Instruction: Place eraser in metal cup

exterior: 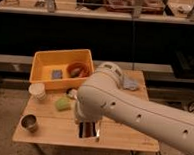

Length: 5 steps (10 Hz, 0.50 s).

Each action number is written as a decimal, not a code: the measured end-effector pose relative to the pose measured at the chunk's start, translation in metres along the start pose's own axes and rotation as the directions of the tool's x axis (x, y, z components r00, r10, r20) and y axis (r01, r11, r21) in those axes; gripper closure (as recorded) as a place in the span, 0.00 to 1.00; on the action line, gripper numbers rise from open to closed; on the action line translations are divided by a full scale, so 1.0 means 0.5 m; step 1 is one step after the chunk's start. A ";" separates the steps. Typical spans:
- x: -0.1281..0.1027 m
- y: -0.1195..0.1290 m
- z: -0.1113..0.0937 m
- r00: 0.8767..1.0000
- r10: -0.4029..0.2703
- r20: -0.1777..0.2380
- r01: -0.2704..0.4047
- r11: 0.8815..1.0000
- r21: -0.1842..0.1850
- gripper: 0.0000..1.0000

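The metal cup (29, 122) stands upright at the front left corner of the wooden table (46, 133). My gripper (88, 129) shows as a dark shape under the big white arm (133, 112), high over the front middle of the table, to the right of the cup and well apart from it. The eraser is not visible as a separate thing; the arm hides the middle and right of the table.
A yellow bin (41, 63) at the back left holds a brown bowl (76, 69) and a blue-grey pad (56, 74). A white ribbed cup (38, 91) stands left, a green sponge (63, 104) beside the arm. A grey cloth (130, 85) lies back right.
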 end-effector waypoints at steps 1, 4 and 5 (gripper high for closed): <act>0.000 0.000 0.000 1.000 0.001 0.001 -0.001 1.000 0.001 1.00; 0.005 -0.002 -0.002 1.000 -0.009 -0.002 0.009 1.000 0.014 1.00; 0.028 -0.011 -0.011 0.999 -0.036 -0.011 0.037 0.999 0.026 1.00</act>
